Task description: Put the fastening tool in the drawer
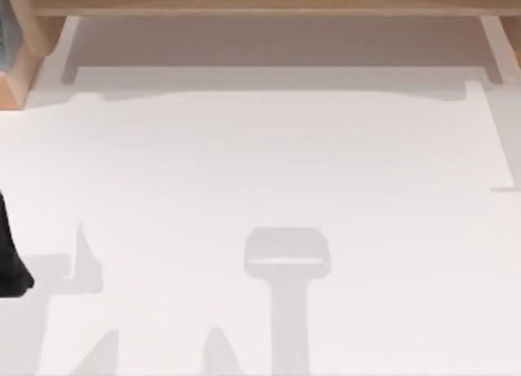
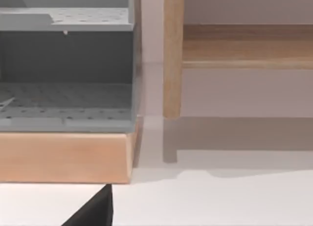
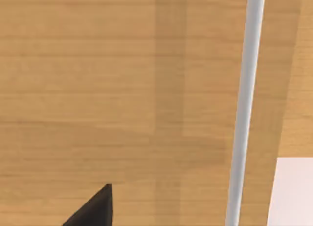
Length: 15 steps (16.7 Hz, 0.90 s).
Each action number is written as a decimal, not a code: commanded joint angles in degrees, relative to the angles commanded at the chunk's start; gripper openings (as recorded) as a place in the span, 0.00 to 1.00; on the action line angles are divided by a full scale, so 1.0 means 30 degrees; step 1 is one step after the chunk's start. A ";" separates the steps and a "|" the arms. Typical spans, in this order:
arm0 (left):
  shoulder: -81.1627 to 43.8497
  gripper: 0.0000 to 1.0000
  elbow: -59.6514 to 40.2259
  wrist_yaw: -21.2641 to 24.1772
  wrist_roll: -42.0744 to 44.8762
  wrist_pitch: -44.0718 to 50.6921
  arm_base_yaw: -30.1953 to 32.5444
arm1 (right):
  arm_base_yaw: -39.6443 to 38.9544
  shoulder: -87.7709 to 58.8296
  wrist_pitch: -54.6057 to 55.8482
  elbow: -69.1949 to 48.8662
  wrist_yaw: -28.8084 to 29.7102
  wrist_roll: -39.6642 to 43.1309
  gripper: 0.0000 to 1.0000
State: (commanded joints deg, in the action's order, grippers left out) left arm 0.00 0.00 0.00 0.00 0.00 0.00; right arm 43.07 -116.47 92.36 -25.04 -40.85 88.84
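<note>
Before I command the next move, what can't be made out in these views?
Top view: black left arm cut off by the left edge.
Left wrist view: grey perforated rack cut off by the edge; pale thin item on it too cropped to identify.
Right wrist view: pale grey bar on wooden panel runs past the edges; drawer handle or not, unclear.

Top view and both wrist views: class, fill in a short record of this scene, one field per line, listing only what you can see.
Table: white surface with grey shadows on it
Far edge: wooden shelf frame along the back of the table
Left arm: dark part at the table's left edge
Left wrist view: grey perforated tray on a wooden base, beside a wooden post
Right wrist view: wooden panel with a pale vertical bar
Fastening tool: not identified
</note>
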 joint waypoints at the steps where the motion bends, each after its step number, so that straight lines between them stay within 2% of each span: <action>1: 0.0000 1.00 0.0000 0.0000 0.0000 0.0000 0.0000 | -0.0068 -0.0029 -0.0051 -0.0057 0.0032 0.0002 1.00; 6: 0.0000 1.00 0.0000 0.0000 0.0000 0.0000 0.0000 | -0.1148 -0.0510 -0.0966 -0.1381 0.1047 0.0040 1.00; 10: 0.0000 1.00 0.0000 0.0000 0.0000 0.0000 0.0000 | -0.1202 -0.0534 -0.1012 -0.1451 0.1102 0.0041 1.00; 15: 0.0000 1.00 0.0000 0.0000 0.0000 0.0000 0.0000 | -0.1202 -0.0534 -0.1012 -0.1451 0.1102 0.0041 0.62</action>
State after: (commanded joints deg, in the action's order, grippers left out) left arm 0.00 0.00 0.00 0.00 0.00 0.00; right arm 39.47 -118.07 89.32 -29.40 -37.55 88.97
